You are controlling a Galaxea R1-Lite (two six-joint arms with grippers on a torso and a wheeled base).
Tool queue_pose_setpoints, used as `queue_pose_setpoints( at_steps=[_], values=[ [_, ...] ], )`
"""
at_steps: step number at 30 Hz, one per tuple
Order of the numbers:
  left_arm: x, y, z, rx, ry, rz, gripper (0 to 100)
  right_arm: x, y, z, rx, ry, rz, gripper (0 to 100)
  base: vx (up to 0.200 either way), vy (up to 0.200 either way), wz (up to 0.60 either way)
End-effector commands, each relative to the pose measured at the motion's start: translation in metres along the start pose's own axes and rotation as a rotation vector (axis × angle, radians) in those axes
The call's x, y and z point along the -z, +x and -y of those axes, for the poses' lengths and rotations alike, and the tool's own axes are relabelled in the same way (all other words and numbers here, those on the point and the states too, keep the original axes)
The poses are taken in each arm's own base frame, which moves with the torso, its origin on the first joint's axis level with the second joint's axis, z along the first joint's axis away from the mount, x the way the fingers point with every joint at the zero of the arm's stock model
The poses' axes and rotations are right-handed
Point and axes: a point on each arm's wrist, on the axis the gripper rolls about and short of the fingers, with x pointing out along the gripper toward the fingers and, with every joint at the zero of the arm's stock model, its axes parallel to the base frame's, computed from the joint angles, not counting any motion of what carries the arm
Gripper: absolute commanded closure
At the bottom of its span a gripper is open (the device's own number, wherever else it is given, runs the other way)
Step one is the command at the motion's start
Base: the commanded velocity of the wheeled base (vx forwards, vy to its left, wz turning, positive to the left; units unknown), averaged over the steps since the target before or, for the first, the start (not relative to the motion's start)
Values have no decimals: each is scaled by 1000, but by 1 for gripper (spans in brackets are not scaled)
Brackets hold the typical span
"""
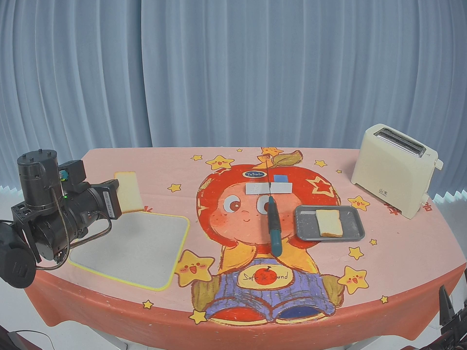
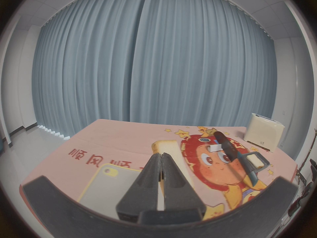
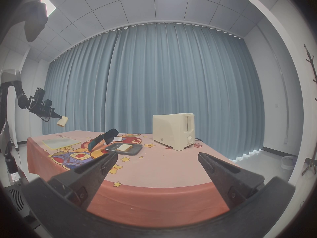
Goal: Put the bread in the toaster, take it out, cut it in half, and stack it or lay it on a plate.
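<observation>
Your left end effector (image 1: 116, 196) grips a bread slice (image 1: 129, 191) above the counter (image 1: 160, 159); carry it steadily across and lower it onto the gray plate.

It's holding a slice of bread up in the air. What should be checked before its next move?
1. Left jaws shut on the bread slice: ok.
2. Slice raised clear of the cutting board: ok.
3. Toaster upright, slots facing up: ok.
4. Toaster slots empty: ok.
5. Right jaws open, away from the table's things: ok.
6. Knife lying mid-table, untouched: ok.
</observation>
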Motion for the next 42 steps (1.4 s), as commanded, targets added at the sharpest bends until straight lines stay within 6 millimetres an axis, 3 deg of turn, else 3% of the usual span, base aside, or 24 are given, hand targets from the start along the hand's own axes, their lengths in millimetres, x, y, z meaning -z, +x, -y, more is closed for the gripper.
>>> queue_pose_setpoints(
  at_steps=[1,18,32,42],
  values=[
    [1,-3,7,31,5,-3,100,5,0,0,0,0,-1,0,0,-200,0],
    [4,-6,34,136,28,-12,100,5,0,0,0,0,-1,0,0,-200,0],
    [11,0,36,136,4,-42,100,5,0,0,0,0,-1,0,0,-200,0],
    [19,32,46,142,-7,17,100,5,0,0,0,0,-1,0,0,-200,0]
  ],
)
